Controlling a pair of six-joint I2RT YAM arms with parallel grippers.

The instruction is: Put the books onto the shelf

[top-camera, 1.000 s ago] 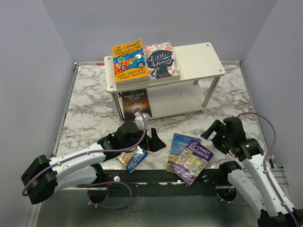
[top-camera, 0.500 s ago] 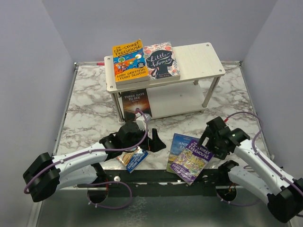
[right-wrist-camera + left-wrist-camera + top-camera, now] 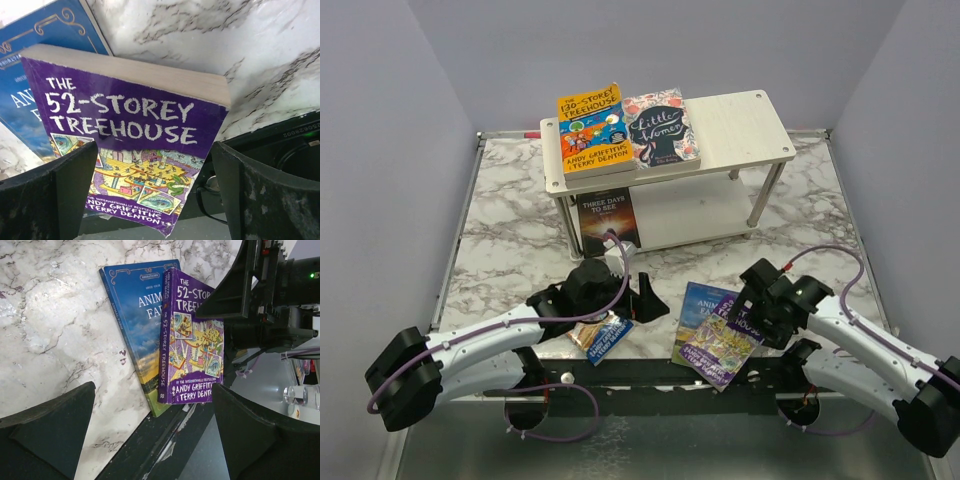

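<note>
The shelf (image 3: pixel 740 122) stands at the back of the marble table. An orange Treehouse book (image 3: pixel 590 130) and Little Women (image 3: pixel 662 127) lie on its top board, and a dark book (image 3: pixel 607 213) lies on the lower board. Near the front edge the purple 52-Storey Treehouse (image 3: pixel 728 338) rests partly on the blue Animal Farm (image 3: pixel 697 303). My right gripper (image 3: pixel 741 308) hangs open just above the purple book (image 3: pixel 130 125), a finger on either side of the cover. My left gripper (image 3: pixel 655 298) is open, left of both books (image 3: pixel 192 340). Another book (image 3: pixel 602 335) lies under the left arm.
The purple book overhangs the table's black front rail (image 3: pixel 640 372). Grey walls close in the table on the left, right and back. The shelf's silver legs (image 3: pixel 766 195) stand behind the two grippers. The right half of the top board is bare.
My right arm has swung left and down from beside the books to right over the purple book, jaws a touch wider. The left arm and the books have barely moved.
</note>
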